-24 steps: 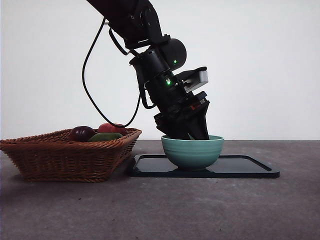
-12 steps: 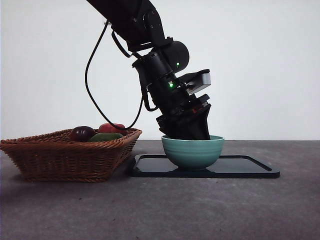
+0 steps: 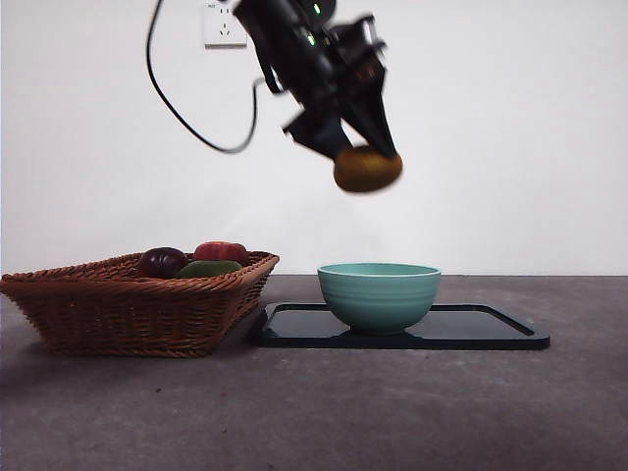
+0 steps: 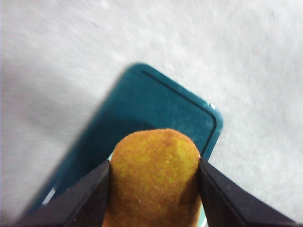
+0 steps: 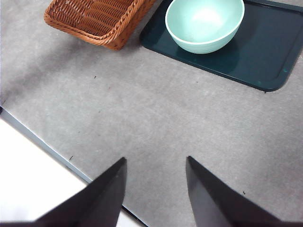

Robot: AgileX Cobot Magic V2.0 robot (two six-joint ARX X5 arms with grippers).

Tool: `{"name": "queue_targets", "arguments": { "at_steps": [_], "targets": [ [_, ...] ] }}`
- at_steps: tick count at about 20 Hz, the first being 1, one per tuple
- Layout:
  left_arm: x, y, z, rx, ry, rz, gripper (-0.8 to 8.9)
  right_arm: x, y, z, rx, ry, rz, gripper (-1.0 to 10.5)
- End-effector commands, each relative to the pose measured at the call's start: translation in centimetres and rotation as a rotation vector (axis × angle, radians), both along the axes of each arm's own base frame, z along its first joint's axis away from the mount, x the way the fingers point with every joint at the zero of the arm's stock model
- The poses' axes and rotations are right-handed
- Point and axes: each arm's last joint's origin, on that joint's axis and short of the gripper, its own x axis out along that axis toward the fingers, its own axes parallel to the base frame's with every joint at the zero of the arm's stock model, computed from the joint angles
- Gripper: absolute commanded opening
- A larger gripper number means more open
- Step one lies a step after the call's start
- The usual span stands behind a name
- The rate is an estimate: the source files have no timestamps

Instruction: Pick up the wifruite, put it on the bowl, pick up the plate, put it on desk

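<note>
The wifruite (image 3: 367,169), a brown fuzzy kiwifruit, hangs high in the air with my left gripper (image 3: 365,155) shut on it. In the left wrist view the wifruite (image 4: 154,175) fills the gap between the jaws, over the dark tray (image 4: 156,104). Directly below stands the mint-green bowl (image 3: 378,294), which looks empty in the right wrist view (image 5: 204,23). The bowl rests on the plate (image 3: 491,332), a flat dark rectangular tray (image 5: 265,52). My right gripper (image 5: 156,189) is open and holds nothing, well above the grey desk (image 5: 142,123).
A brown wicker basket (image 3: 128,304) stands left of the tray and almost touches it, holding a dark purple fruit (image 3: 162,261), a red one (image 3: 221,251) and a green one (image 3: 206,268). The desk's near edge (image 5: 42,142) shows in the right wrist view.
My left gripper, which was down inside the bowl, has risen well above it and now carries the wifruite. The bowl, tray and basket have not moved.
</note>
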Motion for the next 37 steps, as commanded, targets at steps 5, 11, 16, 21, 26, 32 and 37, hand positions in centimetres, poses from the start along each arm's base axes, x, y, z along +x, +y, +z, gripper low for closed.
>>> {"name": "queue_targets", "arguments": {
  "at_steps": [5,11,16,21,26,32,37],
  "targets": [
    [-4.4,7.6,11.1,-0.116,-0.131,0.14,2.08,0.0,0.1,0.4,0.01,-0.016,0.005,2.0],
    [-12.0,15.4,19.6,-0.216,-0.308,0.33,2.09,0.0,0.1,0.5,0.008,-0.024,0.012,2.0],
    [-16.3,18.5,18.0,-0.1,-0.277,0.481,2.1,0.0,0.1,0.5,0.003,-0.038,0.025,2.0],
    [-15.8,18.5,11.2,-0.048,-0.09,0.542,2.1,0.2,0.3,0.8,0.025,-0.071,0.025,2.0],
    [-13.3,18.0,4.0,-0.001,-0.01,0.707,2.1,0.2,0.3,0.9,0.029,-0.075,0.024,2.0],
    [-11.7,17.9,-2.3,0.038,-0.048,0.852,2.1,0.3,0.3,0.9,0.031,-0.075,0.022,2.0],
    [-10.7,17.4,-7.0,0.03,-0.027,0.882,2.09,0.3,0.3,0.9,0.036,-0.08,0.021,2.0]
  ]
}}
